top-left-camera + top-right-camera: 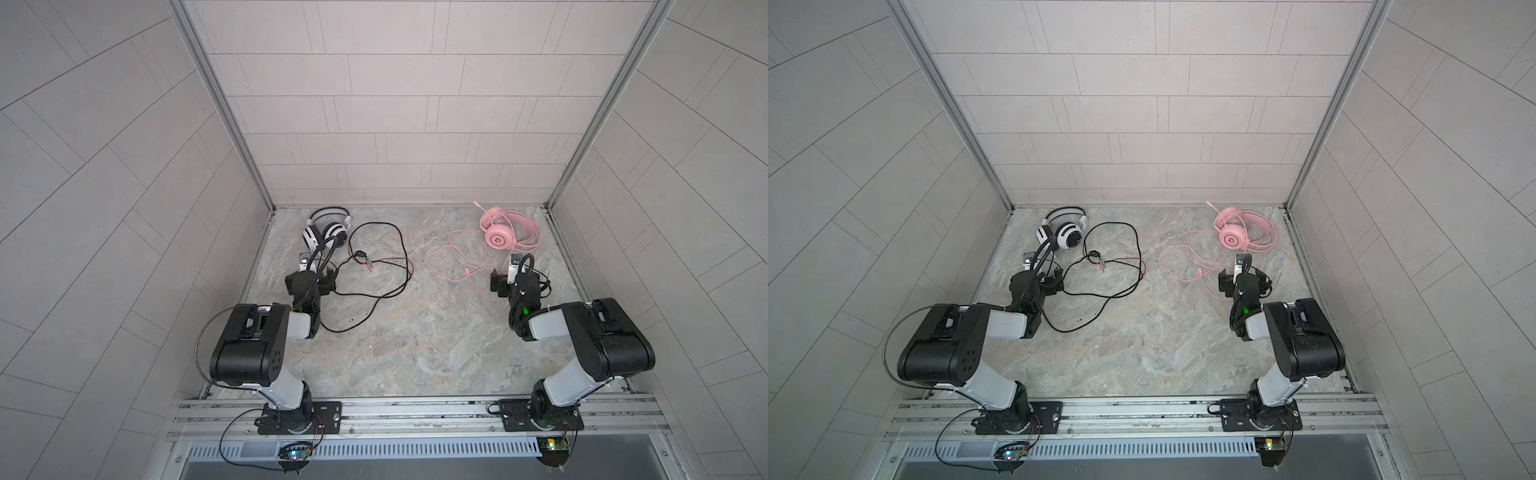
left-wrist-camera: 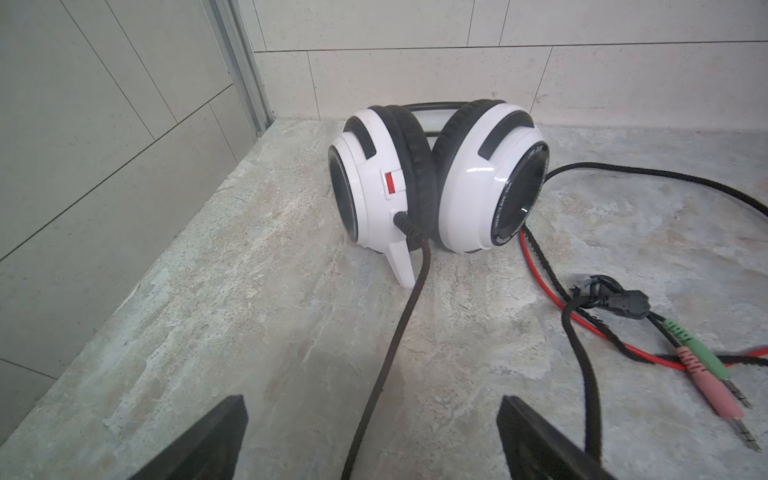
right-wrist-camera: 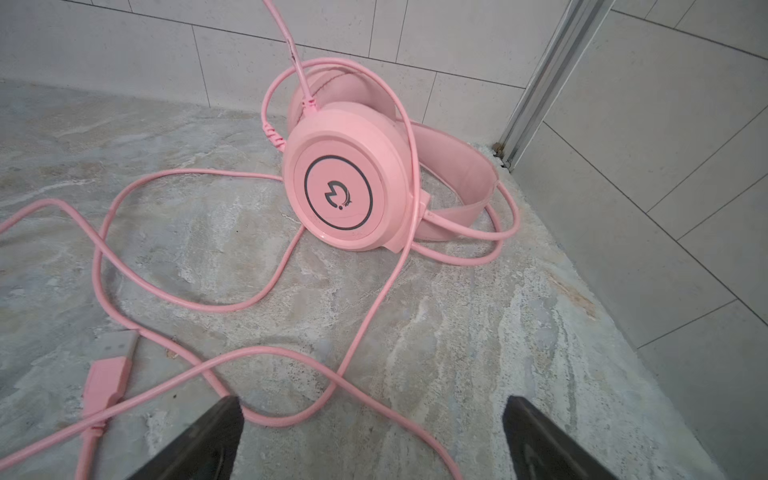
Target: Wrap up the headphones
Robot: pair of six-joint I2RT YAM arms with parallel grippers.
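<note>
Right, both headsets sit at the far edge of the table (image 1: 415, 345), well apart, and neither is wrapped. The white headset (image 1: 328, 230) stands on its cups near the far left corner, pads pressed together and band toward the back wall (image 1: 395, 124). Its black cable (image 1: 388, 270) sprawls in wide loose loops toward the middle of the table. In the left wrist view that cable leaves one cup and runs straight back toward the camera. It passes between the fingers (image 2: 208, 444) of the left gripper (image 2: 372, 405), which stand spread wide and clamp nothing. Off to the side, the green and pink jacks (image 2: 706, 374) lie flat beside a red strand.

Over on the other side, the pink headset (image 1: 505, 237) lies tipped on its side near the far right corner, its logo cup facing front. A mic boom pokes up toward the wall. The pink cable (image 1: 451, 259) loops over the cup and snakes out toward the table's middle. Its USB plug (image 3: 108, 370) rests flat on the stone.

Just short of that headset sits the right gripper (image 3: 372, 401), fingers (image 3: 208, 440) parted wide, gripping nothing. A loop of pink cable lies on the table close in front of them.
</note>
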